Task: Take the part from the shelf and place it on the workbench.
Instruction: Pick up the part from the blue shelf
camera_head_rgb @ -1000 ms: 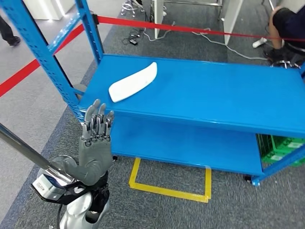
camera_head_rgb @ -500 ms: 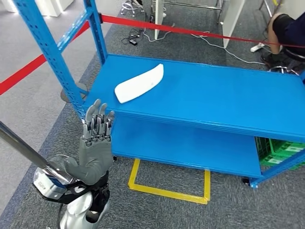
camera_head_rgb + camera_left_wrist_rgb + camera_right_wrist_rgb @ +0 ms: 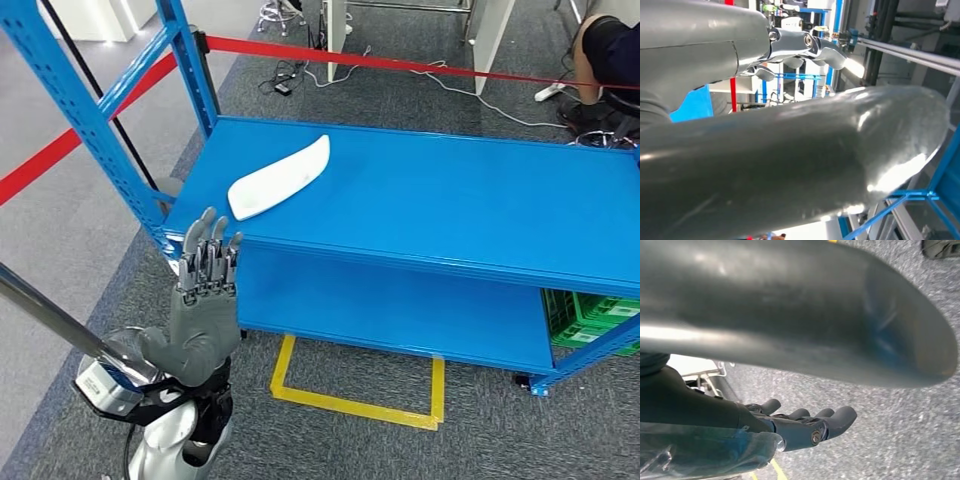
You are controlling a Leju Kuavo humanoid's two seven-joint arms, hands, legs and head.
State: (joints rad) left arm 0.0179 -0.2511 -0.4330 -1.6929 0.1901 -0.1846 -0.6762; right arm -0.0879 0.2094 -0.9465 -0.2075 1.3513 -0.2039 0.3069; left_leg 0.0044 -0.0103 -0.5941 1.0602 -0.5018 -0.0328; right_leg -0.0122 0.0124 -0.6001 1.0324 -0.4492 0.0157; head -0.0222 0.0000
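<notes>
We count one white part [image 3: 279, 176] on the upper deck of one blue shelf [image 3: 453, 200]. We count two robot hands, the left hand [image 3: 202, 310] and the right hand [image 3: 802, 425], more than one green crate [image 3: 592, 320], and one yellow floor marking [image 3: 355, 400].
</notes>
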